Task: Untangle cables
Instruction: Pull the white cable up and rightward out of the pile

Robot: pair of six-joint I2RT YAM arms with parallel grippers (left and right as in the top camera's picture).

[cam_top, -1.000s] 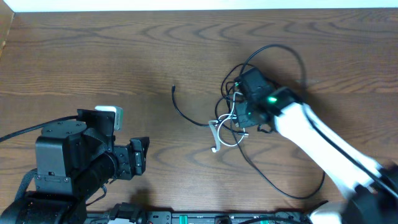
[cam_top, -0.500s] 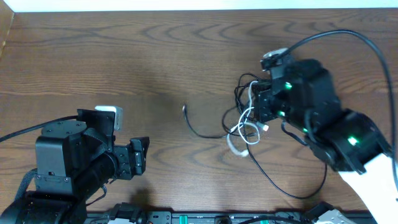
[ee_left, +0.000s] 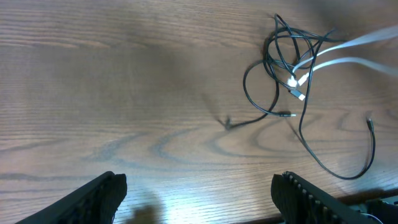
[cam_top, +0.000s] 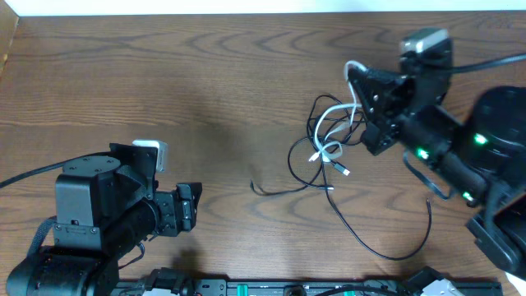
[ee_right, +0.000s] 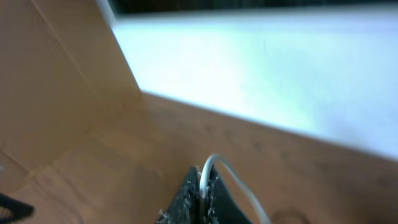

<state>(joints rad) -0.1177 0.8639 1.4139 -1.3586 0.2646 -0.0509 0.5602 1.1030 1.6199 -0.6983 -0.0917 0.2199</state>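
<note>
The cables lie tangled right of the table's middle: thin black cords (cam_top: 316, 136) in loose loops with a white cable (cam_top: 333, 111) threaded through them. My right gripper (cam_top: 355, 76) is shut on the white cable (ee_right: 214, 163), which arches out from between its fingertips (ee_right: 202, 182) and is lifted above the tangle. One black tail (cam_top: 267, 191) reaches left and another (cam_top: 386, 247) sweeps toward the front right. My left gripper (cam_top: 191, 215) is open and holds nothing, high at the front left, well clear of the tangle (ee_left: 283, 53). Its fingers (ee_left: 106, 194) frame bare wood.
A white strip (cam_top: 246, 6) runs along the table's far edge. A brown board (cam_top: 6, 41) stands at the far left corner. The arm bases and a rail (cam_top: 246, 288) line the front edge. The right arm's thick black wire (cam_top: 493, 62) hangs at the far right.
My right gripper has lifted and moved right and back with the white cable, leaving the black cords about where they were. The left gripper has barely shifted and stays open.
</note>
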